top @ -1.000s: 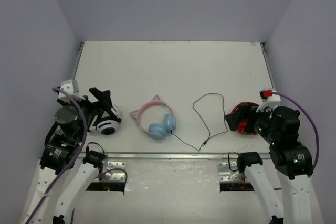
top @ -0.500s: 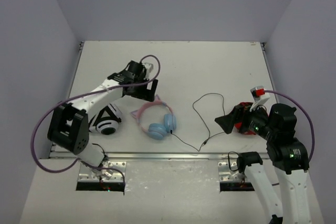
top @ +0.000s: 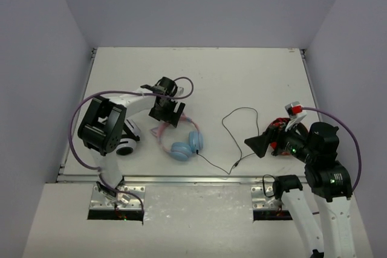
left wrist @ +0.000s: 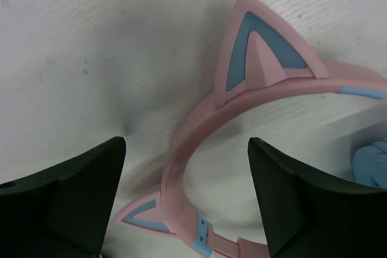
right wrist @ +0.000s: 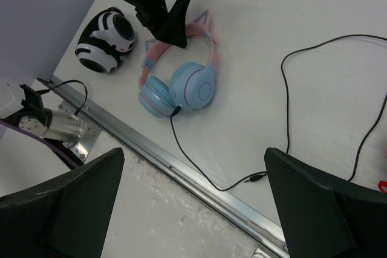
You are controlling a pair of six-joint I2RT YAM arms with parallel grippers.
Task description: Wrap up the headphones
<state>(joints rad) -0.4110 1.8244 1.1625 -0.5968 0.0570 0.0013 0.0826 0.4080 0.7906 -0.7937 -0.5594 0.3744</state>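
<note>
The headphones (top: 184, 147) lie at the table's near middle, pink cat-ear headband toward the back, light blue ear cups (right wrist: 184, 86) side by side in front. Their thin black cable (top: 242, 113) runs off to the right, loops back, and ends in a plug (right wrist: 257, 177) near the front rail. My left gripper (top: 166, 113) is low over the headband (left wrist: 181, 149), open, one finger (left wrist: 72, 197) on each side and neither touching it. To the right of the cable loop my right gripper (top: 257, 144) hangs wide open with nothing in it (right wrist: 193, 152).
Black-and-white headphones (top: 126, 143) sit left of the pink pair, by the left arm. Red-and-black headphones (top: 279, 137) lie at the right, partly behind my right arm. A metal rail (top: 193, 179) runs along the table's front edge.
My left arm has swung from the near left corner out over the table and come down astride the pink headband. My right gripper has edged left toward the cable.
</note>
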